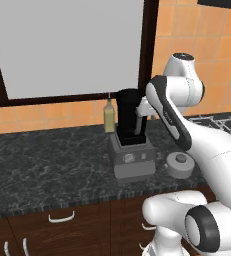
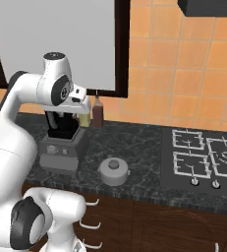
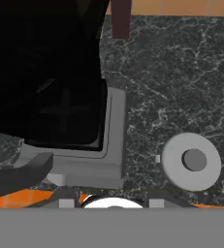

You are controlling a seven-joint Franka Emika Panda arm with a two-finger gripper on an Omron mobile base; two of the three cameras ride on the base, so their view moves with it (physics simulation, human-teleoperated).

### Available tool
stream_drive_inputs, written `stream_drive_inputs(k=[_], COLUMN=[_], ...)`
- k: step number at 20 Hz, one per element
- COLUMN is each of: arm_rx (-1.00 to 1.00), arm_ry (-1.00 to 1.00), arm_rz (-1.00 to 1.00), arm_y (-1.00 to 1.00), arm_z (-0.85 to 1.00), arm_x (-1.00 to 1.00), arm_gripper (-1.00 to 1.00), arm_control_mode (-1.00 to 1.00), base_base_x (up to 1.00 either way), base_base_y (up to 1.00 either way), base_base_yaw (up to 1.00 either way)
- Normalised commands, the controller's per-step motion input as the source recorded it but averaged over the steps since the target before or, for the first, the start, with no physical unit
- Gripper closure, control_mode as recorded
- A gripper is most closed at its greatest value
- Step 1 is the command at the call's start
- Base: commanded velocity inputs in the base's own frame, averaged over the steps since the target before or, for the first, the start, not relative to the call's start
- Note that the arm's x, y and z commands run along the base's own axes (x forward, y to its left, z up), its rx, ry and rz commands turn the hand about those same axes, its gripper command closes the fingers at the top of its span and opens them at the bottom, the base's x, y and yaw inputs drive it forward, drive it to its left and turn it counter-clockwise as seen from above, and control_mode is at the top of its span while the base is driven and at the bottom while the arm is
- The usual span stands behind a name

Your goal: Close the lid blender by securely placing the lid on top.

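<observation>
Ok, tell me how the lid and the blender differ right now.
The lid is squat, round and light grey with a darker knob; the blender is tall, a black jar on a boxy grey base. The lid lies flat on the counter to the blender's right, apart from it, while the blender stands upright with its jar top uncovered. Both rest on the same dark counter, and the lid looks about as wide as the jar.

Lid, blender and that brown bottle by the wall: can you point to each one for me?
lid (image 3: 191,161), hand view, on its flat grey top beside the knob.
blender (image 1: 129,122), left base view, on the black jar's side.
brown bottle (image 2: 98,114), right base view, on its body.
</observation>
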Motion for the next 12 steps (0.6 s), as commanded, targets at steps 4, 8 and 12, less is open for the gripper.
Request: stream_drive_inputs(k=[4, 8, 12], arm_rx=[0.00, 0.17, 0.17], arm_ry=[0.00, -0.02, 0.01], arm_rz=[0.00, -0.07, -0.18], arm_y=[-0.04, -0.86, -1.00], arm_z=[-0.06, -0.34, -0.41], arm_x=[-0.09, -0.34, -0.26], arm_gripper=[-1.00, -1.00, -1.00], arm_control_mode=[-1.00, -1.00, -1.00], base_base_x=[0.00, 0.00, 0.00], base_base_y=[0.00, 0.00, 0.00], base_base_yaw=[0.00, 0.00, 0.00])
